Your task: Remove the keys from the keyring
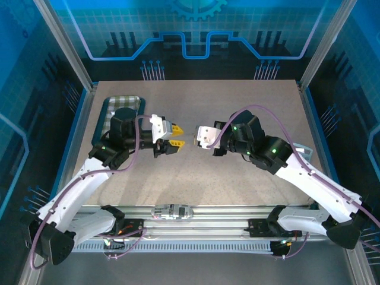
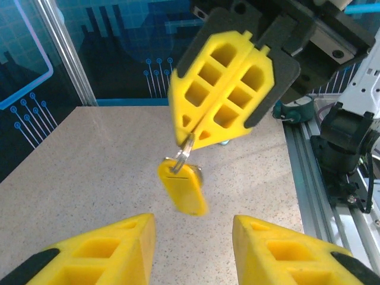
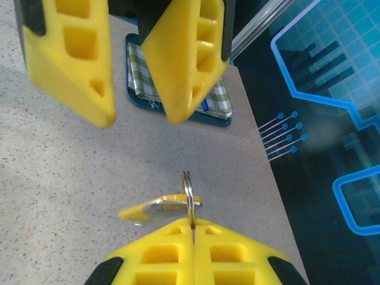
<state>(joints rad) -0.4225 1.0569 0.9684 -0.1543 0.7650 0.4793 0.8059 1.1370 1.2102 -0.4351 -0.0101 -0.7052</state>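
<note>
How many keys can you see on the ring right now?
1: a grey key lies against the yellow keyring tag, both hanging from the metal ring pinched in the right end effector. Others may be hidden behind the tag.

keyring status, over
left gripper open. right gripper shut on keyring, dangling above table. key not yet off. nothing in the way.

Above the middle of the table (image 1: 237, 184), the left gripper (image 1: 176, 135) stands left and the right gripper (image 2: 191, 135) right, tips near each other. Between them the keyring (image 2: 184, 189) hangs from the right gripper, the key (image 3: 166, 205) against it. Far left lies a tray (image 1: 105, 113), a cloth (image 1: 124, 102) in it.
</note>
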